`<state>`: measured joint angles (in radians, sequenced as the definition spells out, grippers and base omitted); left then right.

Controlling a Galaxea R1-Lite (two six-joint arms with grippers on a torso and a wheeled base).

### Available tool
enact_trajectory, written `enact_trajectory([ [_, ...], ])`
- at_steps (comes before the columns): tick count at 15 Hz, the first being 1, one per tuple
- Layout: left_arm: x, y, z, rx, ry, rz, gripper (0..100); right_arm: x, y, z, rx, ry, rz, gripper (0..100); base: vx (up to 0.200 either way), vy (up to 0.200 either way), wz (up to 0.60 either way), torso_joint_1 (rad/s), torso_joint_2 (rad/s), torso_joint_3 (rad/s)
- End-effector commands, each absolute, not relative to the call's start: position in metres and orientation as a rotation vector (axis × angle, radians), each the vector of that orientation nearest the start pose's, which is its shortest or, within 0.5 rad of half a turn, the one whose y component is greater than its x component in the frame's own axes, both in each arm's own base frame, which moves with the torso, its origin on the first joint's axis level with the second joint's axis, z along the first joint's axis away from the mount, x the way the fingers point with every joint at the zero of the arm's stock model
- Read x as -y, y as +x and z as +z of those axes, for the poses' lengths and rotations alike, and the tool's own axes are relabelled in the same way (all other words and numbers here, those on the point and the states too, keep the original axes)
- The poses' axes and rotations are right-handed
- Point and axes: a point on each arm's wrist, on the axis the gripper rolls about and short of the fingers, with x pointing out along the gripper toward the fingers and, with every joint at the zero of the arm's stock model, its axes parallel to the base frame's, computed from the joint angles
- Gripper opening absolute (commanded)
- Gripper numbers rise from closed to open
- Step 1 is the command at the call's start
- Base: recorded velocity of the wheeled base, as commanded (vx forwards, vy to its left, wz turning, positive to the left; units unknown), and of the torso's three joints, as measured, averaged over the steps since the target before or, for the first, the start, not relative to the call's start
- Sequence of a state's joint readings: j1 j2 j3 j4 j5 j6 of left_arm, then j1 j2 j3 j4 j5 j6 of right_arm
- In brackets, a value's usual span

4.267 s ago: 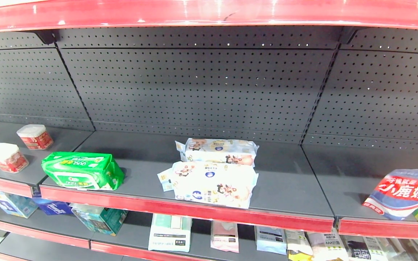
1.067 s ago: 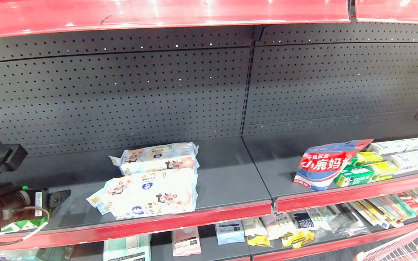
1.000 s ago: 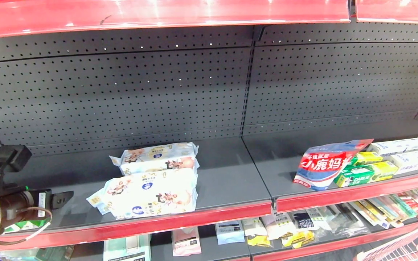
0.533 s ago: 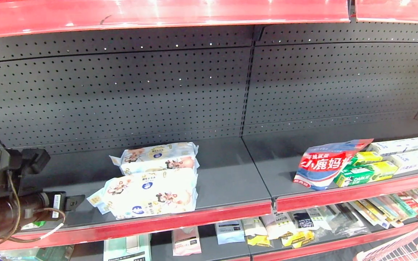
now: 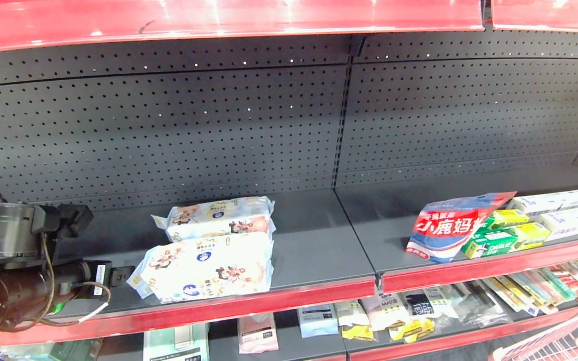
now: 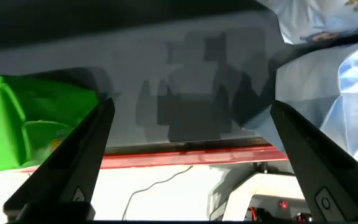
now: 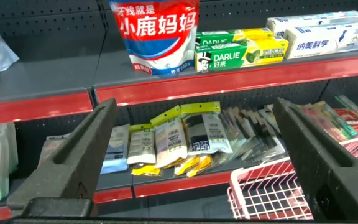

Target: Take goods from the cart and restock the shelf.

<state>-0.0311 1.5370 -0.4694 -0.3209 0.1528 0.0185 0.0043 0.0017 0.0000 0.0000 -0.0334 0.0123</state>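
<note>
Pink wire cart (image 7: 263,172) sits nearest, low right; the left end effector (image 6: 192,106) and the right end effector (image 7: 196,102) gape wide — empty. On the shelf (image 5: 319,240): two white ones — front wipes pack (image 5: 208,265), back wipes pack (image 5: 219,215) — one green pack (image 6: 17,130), one red-and-blue pouch (image 5: 449,225).

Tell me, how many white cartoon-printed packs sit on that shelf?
2. The front pack lies at the front edge of the shelf; the rear pack lies right behind it. None looks hidden.
</note>
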Motion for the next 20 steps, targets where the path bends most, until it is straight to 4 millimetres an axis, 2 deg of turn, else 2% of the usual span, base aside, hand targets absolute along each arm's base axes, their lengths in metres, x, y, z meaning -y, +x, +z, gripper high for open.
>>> enact_trajectory([
  [1, 0.007, 0.218, 0.111, -0.757, 0.094, 0.092, 100, 0.001, -0.023, 0.076, -0.003, 0.012, -0.029, 100, 0.0, 0.0, 0.0, 0.0, 0.0, 0.0],
  [4, 0.014, 0.22, 0.109, -0.749, 0.104, 0.067, 100, 0.001, -0.023, 0.076, -0.003, 0.012, -0.029, 100, 0.0, 0.0, 0.0, 0.0, 0.0, 0.0],
  [20, 0.021, 0.227, 0.108, -0.75, 0.115, 0.036, 100, 0.001, -0.023, 0.076, -0.003, 0.012, -0.028, 100, 0.0, 0.0, 0.0, 0.0, 0.0, 0.0],
])
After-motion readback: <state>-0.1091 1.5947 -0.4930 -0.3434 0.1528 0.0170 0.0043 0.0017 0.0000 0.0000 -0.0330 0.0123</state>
